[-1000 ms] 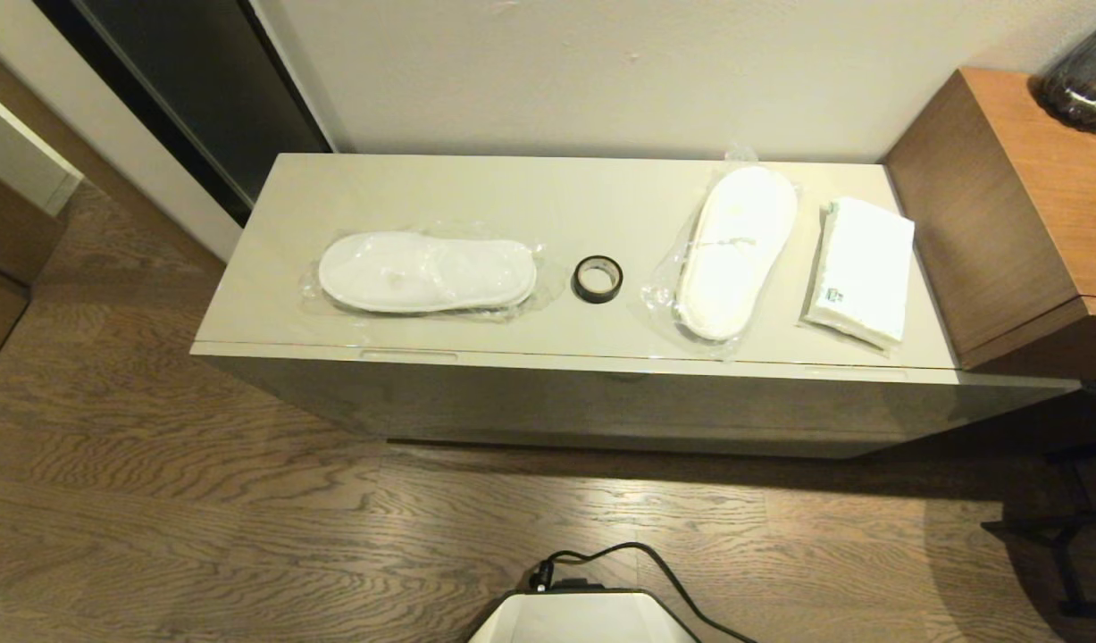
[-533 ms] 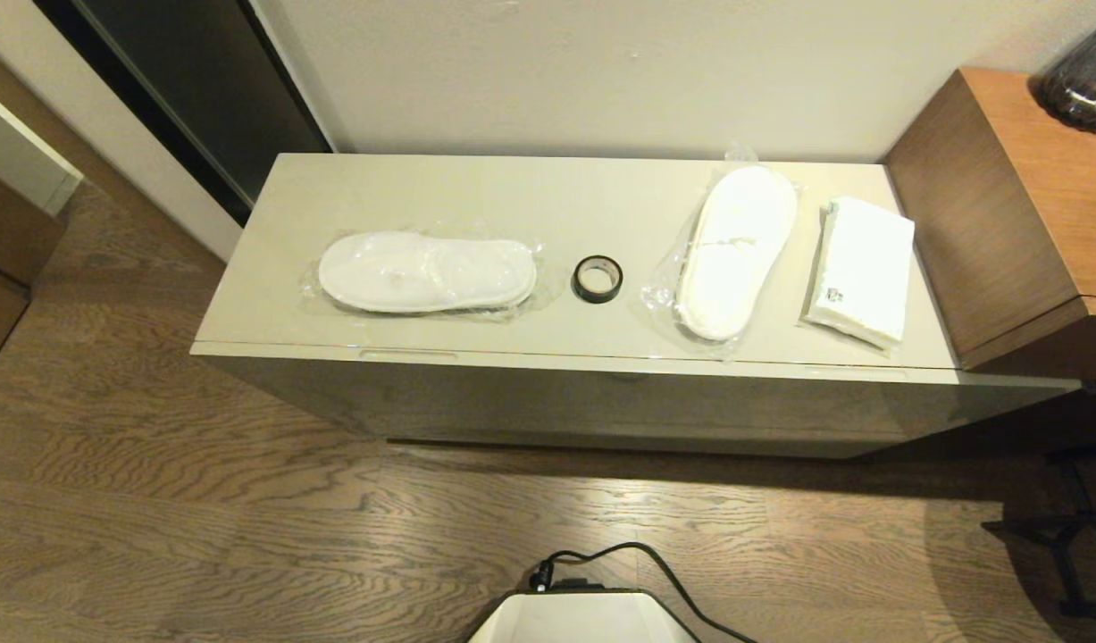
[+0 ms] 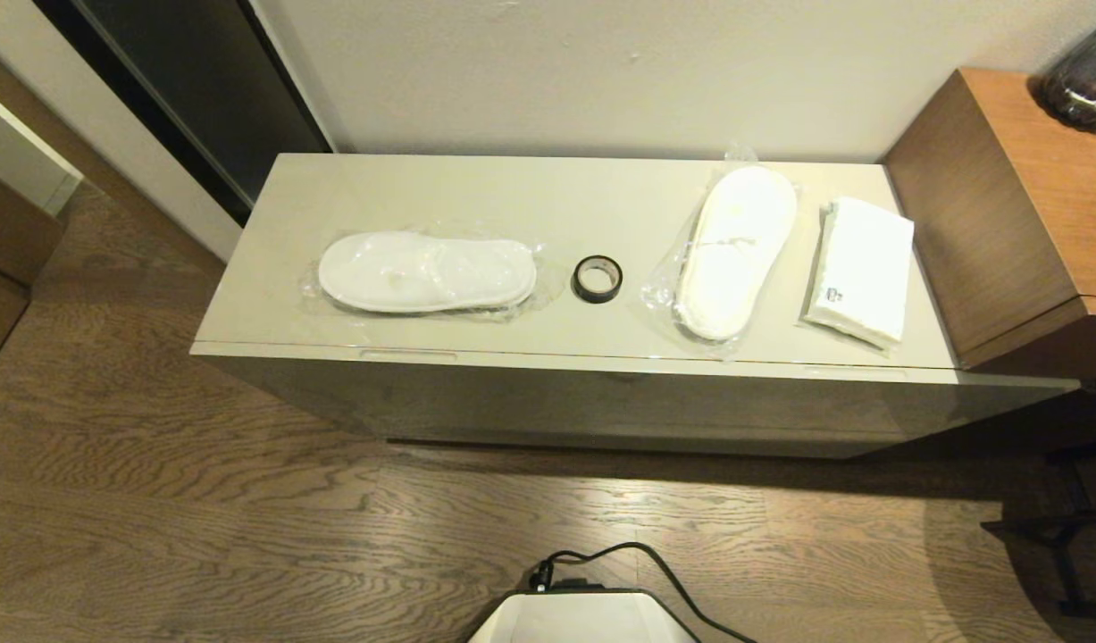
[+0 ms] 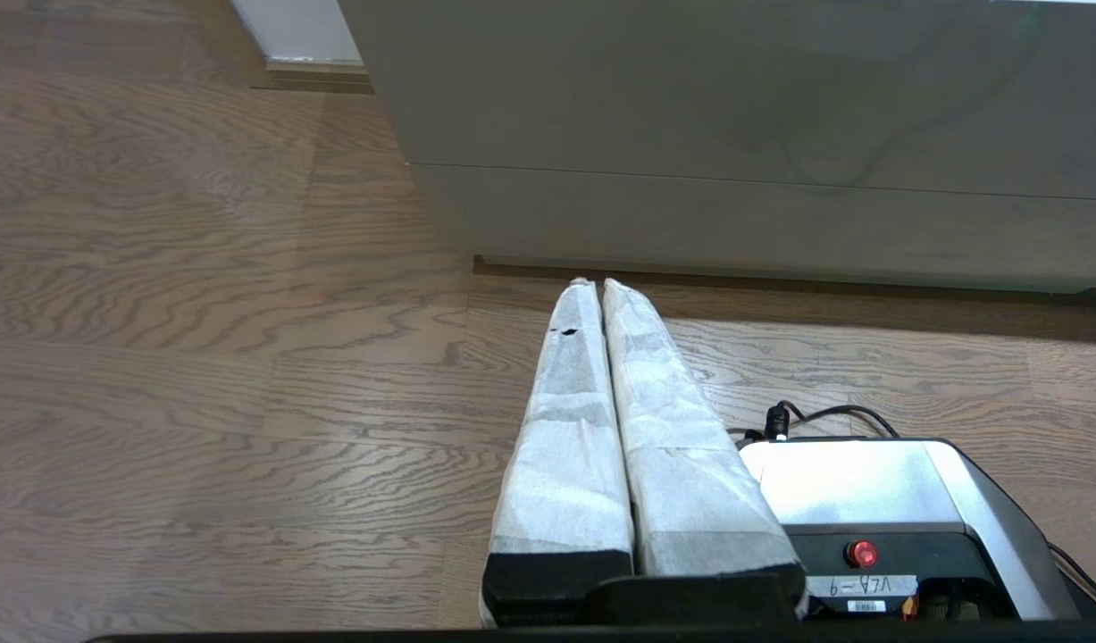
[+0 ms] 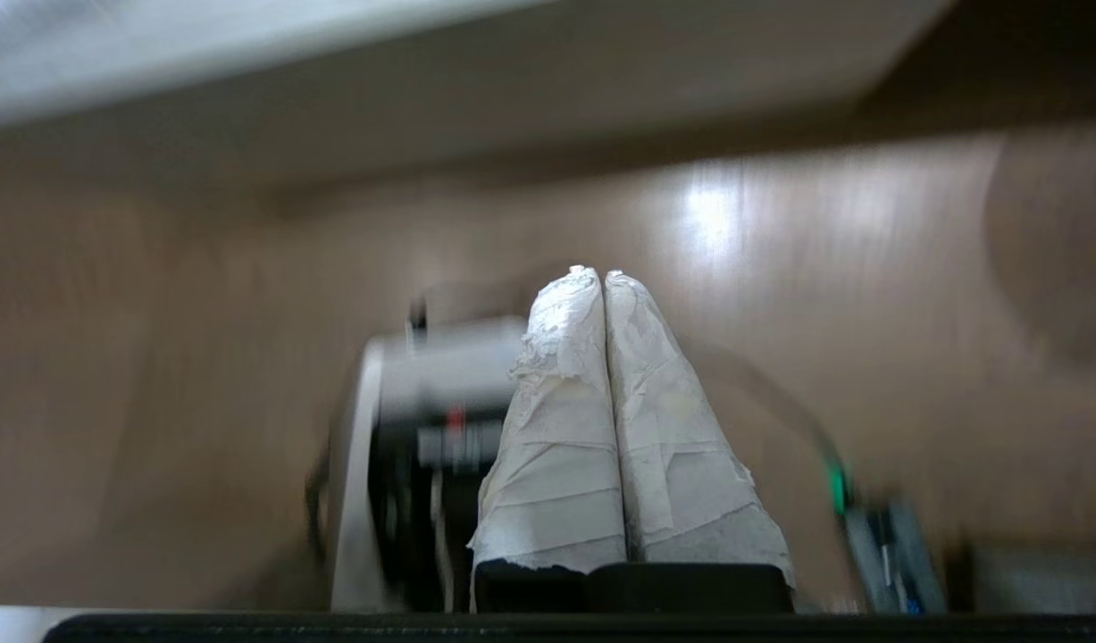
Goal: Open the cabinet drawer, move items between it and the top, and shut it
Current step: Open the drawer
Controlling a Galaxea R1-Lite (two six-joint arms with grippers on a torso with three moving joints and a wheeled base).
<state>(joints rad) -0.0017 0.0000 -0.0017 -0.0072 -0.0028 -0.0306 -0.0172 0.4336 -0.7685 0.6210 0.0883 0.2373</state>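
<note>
On the glossy beige cabinet top [image 3: 548, 192] lie a bagged white slipper pair [image 3: 427, 271] at the left, a small black tape roll [image 3: 598, 278] in the middle, a second bagged slipper pair [image 3: 735, 250] and a flat white packet with a green mark [image 3: 860, 270] at the right. The drawer front [image 3: 601, 406] below is closed. Neither arm shows in the head view. My left gripper [image 4: 594, 284] hangs shut and empty above the floor before the cabinet's base [image 4: 780, 223]. My right gripper [image 5: 594, 272] is shut and empty, low over the floor.
A brown wooden unit [image 3: 1021, 214] abuts the cabinet's right end, with a dark glass vase [image 3: 1083, 85] on it. A dark doorway [image 3: 199, 98] lies at the back left. My own base [image 3: 583, 616] and its cable [image 3: 664, 572] sit on the wood floor in front.
</note>
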